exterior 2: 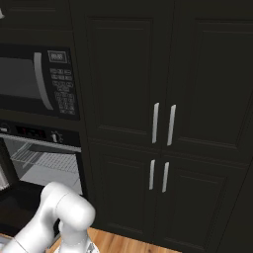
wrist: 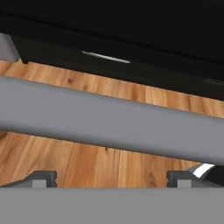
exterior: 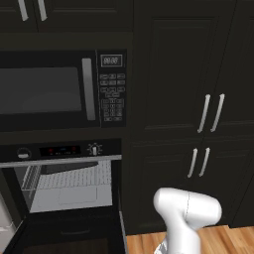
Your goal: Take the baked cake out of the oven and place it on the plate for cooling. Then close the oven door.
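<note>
Left base view: the oven [exterior: 64, 183] sits at eight o'clock, its door [exterior: 69, 238] dropped open, wire rack [exterior: 74, 178] showing, microwave [exterior: 59, 89] above. Right base view: the oven sits at nine o'clock. Hand view: gripper [wrist: 111, 178] fingers spread wide, empty, a grey bar [wrist: 109, 118] crossing above wooden floor [wrist: 105, 162]. I can't spot the cake.

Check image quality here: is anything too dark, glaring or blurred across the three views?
Left base view: black cabinets swallow detail, the oven cavity is a bright patch. Right base view: equally dim, cabinet handles catch light. Hand view: a soft grey bar close across the frame, wood floor evenly lit.
</note>
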{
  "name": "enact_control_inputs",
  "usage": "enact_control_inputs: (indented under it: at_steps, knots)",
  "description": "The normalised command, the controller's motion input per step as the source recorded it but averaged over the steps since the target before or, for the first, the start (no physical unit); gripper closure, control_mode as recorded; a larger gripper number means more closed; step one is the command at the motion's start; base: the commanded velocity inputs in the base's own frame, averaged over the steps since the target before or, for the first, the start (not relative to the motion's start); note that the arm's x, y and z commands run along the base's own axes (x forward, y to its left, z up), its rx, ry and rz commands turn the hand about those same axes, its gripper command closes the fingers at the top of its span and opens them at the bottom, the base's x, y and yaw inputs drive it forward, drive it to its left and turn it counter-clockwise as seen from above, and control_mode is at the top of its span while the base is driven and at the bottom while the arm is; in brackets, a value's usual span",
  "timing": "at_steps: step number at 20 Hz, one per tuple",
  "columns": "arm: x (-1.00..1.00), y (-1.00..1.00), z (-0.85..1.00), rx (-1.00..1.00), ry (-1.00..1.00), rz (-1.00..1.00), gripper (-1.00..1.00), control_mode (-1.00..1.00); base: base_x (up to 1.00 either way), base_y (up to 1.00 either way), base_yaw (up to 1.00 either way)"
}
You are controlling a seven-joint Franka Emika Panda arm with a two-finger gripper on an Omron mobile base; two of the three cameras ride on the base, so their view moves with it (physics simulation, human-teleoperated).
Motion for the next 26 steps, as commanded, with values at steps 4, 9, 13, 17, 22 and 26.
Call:
enact_control_inputs:
  at_steps: [4,9,13,17,22,26]
  knots:
    - [0.19,0.31,-0.46,0.0,-0.04,0.0,-1.0,-1.0,0.0,0.0,0.0]
    - [0.1,0.34,-0.51,0.0,-0.05,0.0,-1.0,-1.0,0.0,0.0,0.0]
    - [0.02,0.32,-0.58,0.0,-0.06,0.0,-1.0,-1.0,0.0,0.0,0.0]
    - [0.14,0.19,-0.51,0.0,-0.09,0.0,-1.0,-1.0,0.0,0.0,0.0]
    - [0.28,0.06,-0.33,0.0,-0.23,0.0,-1.0,-1.0,0.0,0.0,0.0]
    - [0.32,0.03,-0.34,0.0,-0.32,0.0,-1.0,-1.0,0.0,0.0,0.0]
